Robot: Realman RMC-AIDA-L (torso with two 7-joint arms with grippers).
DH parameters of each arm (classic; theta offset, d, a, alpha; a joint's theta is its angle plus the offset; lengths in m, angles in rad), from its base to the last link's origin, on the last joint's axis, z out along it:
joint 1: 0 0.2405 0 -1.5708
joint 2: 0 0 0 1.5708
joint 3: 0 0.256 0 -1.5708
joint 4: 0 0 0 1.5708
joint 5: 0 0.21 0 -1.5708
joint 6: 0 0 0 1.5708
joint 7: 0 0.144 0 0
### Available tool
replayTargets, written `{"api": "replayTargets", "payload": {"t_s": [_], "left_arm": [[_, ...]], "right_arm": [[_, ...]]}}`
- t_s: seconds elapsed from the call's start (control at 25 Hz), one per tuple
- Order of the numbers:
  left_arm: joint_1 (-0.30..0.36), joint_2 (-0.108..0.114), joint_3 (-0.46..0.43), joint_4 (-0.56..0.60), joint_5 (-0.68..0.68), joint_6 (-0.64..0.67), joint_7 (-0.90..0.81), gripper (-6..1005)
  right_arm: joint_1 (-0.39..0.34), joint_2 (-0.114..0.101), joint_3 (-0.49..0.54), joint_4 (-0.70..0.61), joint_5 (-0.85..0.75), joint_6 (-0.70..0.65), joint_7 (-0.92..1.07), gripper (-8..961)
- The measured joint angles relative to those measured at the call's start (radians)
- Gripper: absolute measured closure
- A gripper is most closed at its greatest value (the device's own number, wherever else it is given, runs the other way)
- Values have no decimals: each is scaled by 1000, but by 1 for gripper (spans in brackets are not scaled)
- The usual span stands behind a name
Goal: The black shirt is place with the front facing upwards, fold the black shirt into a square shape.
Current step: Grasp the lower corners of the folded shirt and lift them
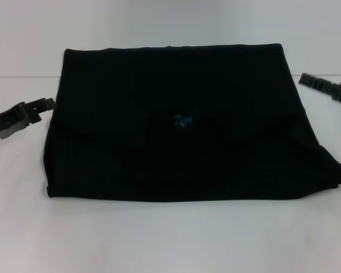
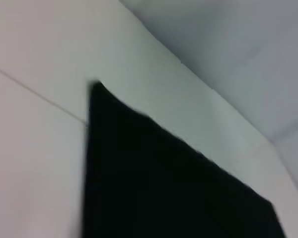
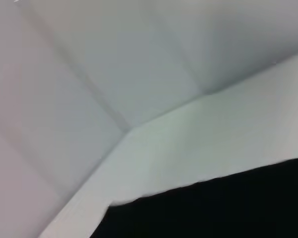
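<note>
Black shirt (image 1: 182, 125) folded square on table (image 1: 170, 239)

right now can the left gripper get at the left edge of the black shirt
Probably yes: the left gripper sits beside the black shirt at its left edge, above the bare white table, with nothing between them.

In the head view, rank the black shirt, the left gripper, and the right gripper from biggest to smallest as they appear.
1. black shirt, by far the largest.
2. left gripper and right gripper: both cut off by the frame, so too close to rank.
</note>
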Motion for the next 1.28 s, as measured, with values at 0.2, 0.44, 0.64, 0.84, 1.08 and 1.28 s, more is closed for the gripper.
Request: {"api": "replayTargets", "payload": {"t_s": [0.2,0.44,0.64,0.84,1.08,1.28], "left_arm": [[56,91,98,-18,7,246,-13,358],[100,115,183,19,19,396,36,194],[97,91,236,24,66,325,64,80],[80,74,265,24,76,292,67,84],[80,73,267,14,82,263,67,84],[84,68,268,0,85,252,68,84]], "right_arm": [[-49,2,-39,0,-83,-185,-262,124],[-111,54,-57,10,-127,-288,-490,13],[-121,72,-94,32,-145,-273,-520,13],[-116,71,-96,51,-172,-261,-501,13],[-123,67,-89,52,-173,-268,-491,12],[-121,68,-89,59,-173,-269,-490,12]]}}
